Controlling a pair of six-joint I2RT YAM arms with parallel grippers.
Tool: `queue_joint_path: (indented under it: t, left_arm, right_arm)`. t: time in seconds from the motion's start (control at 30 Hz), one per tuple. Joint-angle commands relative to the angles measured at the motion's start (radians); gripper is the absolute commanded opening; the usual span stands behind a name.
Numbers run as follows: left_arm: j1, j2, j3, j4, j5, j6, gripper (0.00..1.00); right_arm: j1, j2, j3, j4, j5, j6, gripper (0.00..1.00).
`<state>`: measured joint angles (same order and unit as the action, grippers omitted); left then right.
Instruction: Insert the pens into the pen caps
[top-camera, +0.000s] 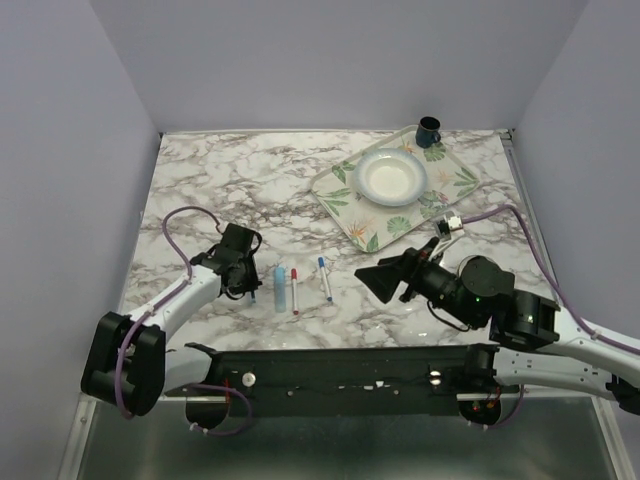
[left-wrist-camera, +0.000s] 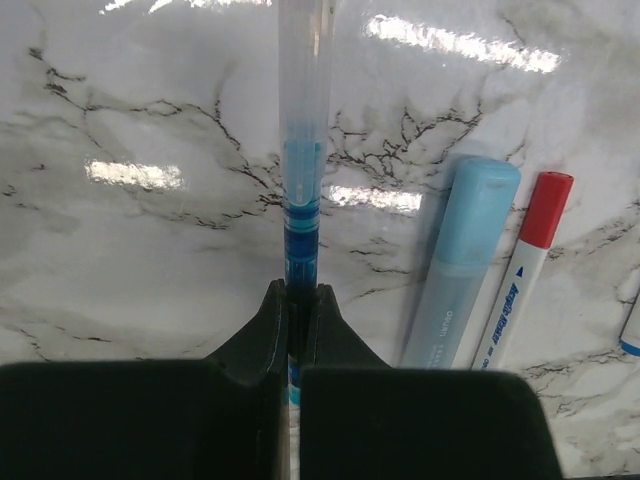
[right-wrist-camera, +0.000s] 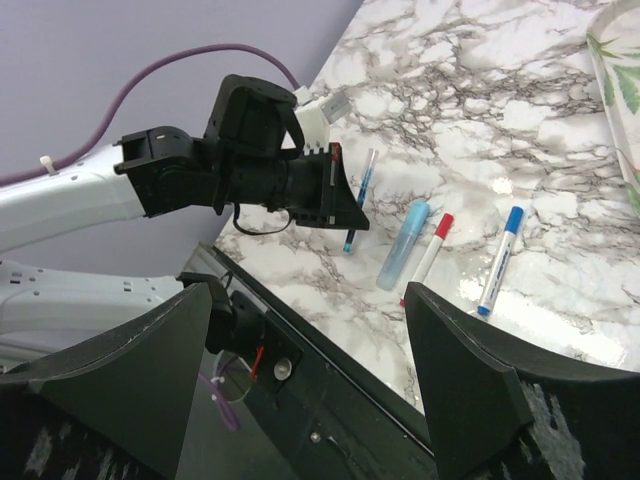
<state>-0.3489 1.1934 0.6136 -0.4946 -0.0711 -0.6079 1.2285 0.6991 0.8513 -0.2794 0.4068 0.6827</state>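
From above, the left gripper (top-camera: 243, 270) sat low over the white marble-patterned table (top-camera: 220, 170). Just beside it lay a row of three: a thick light-blue plastic marker (top-camera: 279, 288), a slim white red-ended pen (top-camera: 294, 291) and a slim white blue-ended pen (top-camera: 325, 279). The right gripper (top-camera: 385, 275) hovered near their other side.

In the left wrist view, the fingers were clamped on one end of a slim translucent blue-cored pen (left-wrist-camera: 303, 180). The long free end pointed away, probably so it could meet a cap.

The right wrist view showed its own fingers spread wide and empty (seemingly ready to fetch a cap). I could make out no loose caps.
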Motion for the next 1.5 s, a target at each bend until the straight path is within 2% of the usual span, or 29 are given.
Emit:
queue_joint_path:
  t: [0.0, 0.07, 0.17, 0.27, 0.33, 0.47, 0.6, 0.73, 0.83, 0.9, 1.0, 1.13, 1.47]
  left_arm:
    - [-0.004, 0.041, -0.012, 0.025, 0.021, -0.078, 0.04]
    - [-0.007, 0.04, -0.012, 0.018, 0.045, -0.075, 0.07]
    - [-0.013, 0.014, -0.005, -0.013, 0.028, -0.081, 0.17]
    - [-0.013, -0.028, 0.063, -0.096, -0.018, -0.107, 0.38]
    - [-0.013, -0.052, 0.095, -0.159, -0.047, -0.11, 0.41]
    - [-0.013, -0.101, 0.184, -0.239, -0.099, -0.119, 0.59]
    - [-0.013, -0.17, 0.256, -0.283, -0.076, -0.095, 0.65]
    - [-0.013, -0.303, 0.294, -0.168, 0.071, 0.032, 0.77]
    - [-0.013, -0.455, 0.266, 0.015, 0.203, 0.037, 0.99]
    - [-0.015, -0.573, 0.198, 0.179, 0.25, 0.031, 0.99]
    - [-0.015, -0.682, 0.118, 0.318, 0.287, -0.003, 0.99]
    - [-0.015, -0.744, 0.081, 0.379, 0.378, 0.02, 0.99]
    - [-0.015, -0.792, 0.061, 0.432, 0.418, 0.031, 0.99]
  right_arm:
    - [0.002, 0.005, -0.008, -0.006, 0.018, -0.009, 0.85]
    - [0.002, 0.014, -0.006, -0.006, 0.02, -0.011, 0.85]
    - [0.002, 0.026, 0.0, -0.01, 0.02, -0.009, 0.85]
    - [0.002, 0.049, 0.029, -0.036, 0.02, -0.017, 0.85]
    - [0.002, 0.059, 0.045, -0.047, 0.023, -0.023, 0.85]
    - [0.002, 0.062, 0.063, -0.072, 0.027, -0.025, 0.86]
    - [0.002, 0.06, 0.06, -0.072, 0.039, -0.014, 0.86]
    - [0.002, 0.066, 0.063, -0.07, 0.059, -0.041, 0.88]
    - [0.002, 0.069, 0.075, -0.075, 0.07, -0.087, 1.0]
    - [0.002, 0.069, 0.08, -0.084, 0.089, -0.101, 1.0]
    - [0.002, 0.069, 0.106, -0.122, 0.151, -0.094, 1.0]
    - [0.002, 0.059, 0.12, -0.153, 0.21, -0.077, 1.0]
    - [0.002, -0.001, 0.077, -0.121, 0.219, -0.014, 1.0]
